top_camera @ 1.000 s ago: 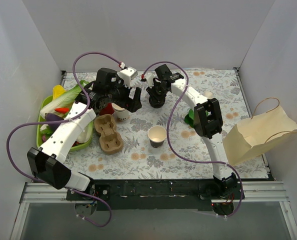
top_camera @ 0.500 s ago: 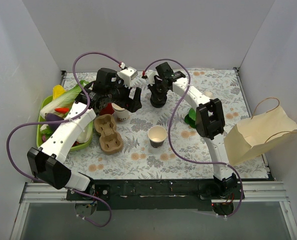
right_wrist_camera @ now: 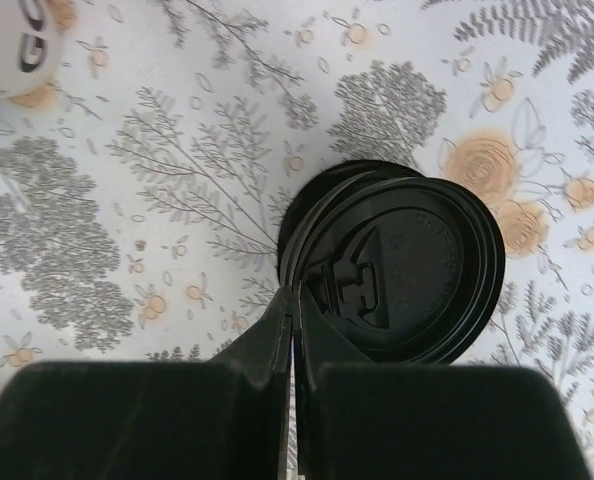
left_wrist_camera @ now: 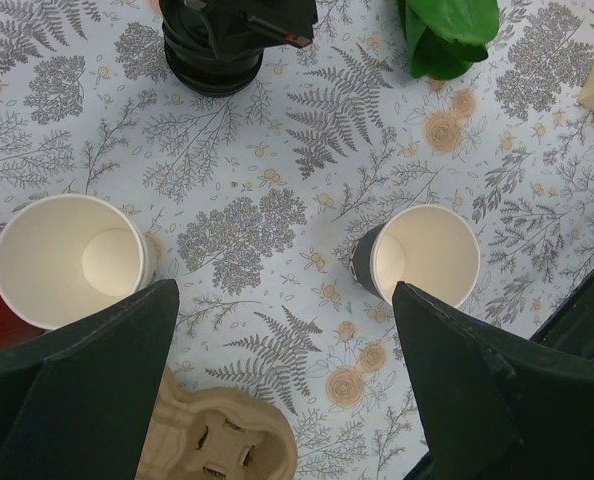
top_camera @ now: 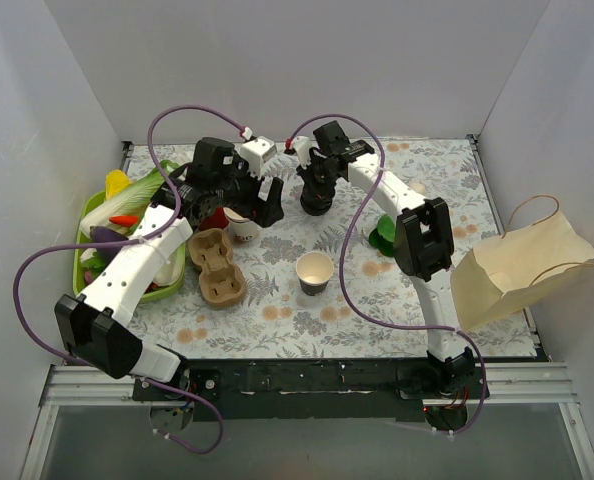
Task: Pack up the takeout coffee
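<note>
Lid glossy blk plastic (ridged rim), 2 cups matt paper, carrier rough pulp.

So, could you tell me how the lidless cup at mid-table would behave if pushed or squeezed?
The lidless cup looks empty, so probably light and apt to slide or tip if nudged. With no lid bracing its rim, the paper wall would likely dent if squeezed.
</note>
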`<state>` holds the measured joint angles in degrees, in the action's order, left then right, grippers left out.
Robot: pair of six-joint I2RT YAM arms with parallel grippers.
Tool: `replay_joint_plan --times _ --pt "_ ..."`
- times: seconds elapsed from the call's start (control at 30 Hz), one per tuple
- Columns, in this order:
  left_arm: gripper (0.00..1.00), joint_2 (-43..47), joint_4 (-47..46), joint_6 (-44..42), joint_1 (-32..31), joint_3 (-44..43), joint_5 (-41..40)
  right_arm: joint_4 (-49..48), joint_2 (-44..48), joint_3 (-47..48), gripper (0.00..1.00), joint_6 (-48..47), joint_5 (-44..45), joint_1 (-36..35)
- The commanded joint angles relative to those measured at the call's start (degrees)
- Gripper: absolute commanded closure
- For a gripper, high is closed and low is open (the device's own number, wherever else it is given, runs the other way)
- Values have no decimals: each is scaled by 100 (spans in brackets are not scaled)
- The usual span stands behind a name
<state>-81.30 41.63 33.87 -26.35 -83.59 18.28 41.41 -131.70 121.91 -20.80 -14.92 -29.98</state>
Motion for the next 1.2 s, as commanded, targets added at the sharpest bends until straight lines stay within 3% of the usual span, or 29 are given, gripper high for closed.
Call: replay_joint_plan --times 0.0,0.13,0.3,0.4,0.6,0.7,0.8,0.87,0.97,1.0,1.07,1.17 --pt "11 167 91 -205 33 80 167 -133 48 -27 99 -56 664 18" --pt "12 228 153 -354 33 71 105 -309 188 -18 99 -205 1456 -78" --pt "12 369 214 -442 25 150 61 -168 530 -263 99 -214 842 -78" --pt "12 465 249 -469 25 247 35 -510 944 -834 99 -537 1639 -271" --pt "12 615 232 -460 33 379 53 -756 1093 -1318 98 -636 2282 -289" --pt "12 650 232 -460 33 370 44 -539 989 -1021 90 -715 1914 -254" --pt "12 694 241 -460 25 379 44 -353 961 -782 99 -462 1896 -254" --pt "12 712 249 -469 33 370 35 -283 1128 -879 99 -85 1792 -254" --pt "12 738 249 -478 33 396 26 -142 1392 -1141 37 137 733 -210" --pt "12 738 249 -486 25 396 35 -81 1436 -1230 30 155 492 -193" --pt "12 721 258 -495 33 361 26 103 1489 -1257 29 120 -139 -184" --pt "12 694 320 -495 16 300 9 96 1761 -1397 25 -248 -205 -184"
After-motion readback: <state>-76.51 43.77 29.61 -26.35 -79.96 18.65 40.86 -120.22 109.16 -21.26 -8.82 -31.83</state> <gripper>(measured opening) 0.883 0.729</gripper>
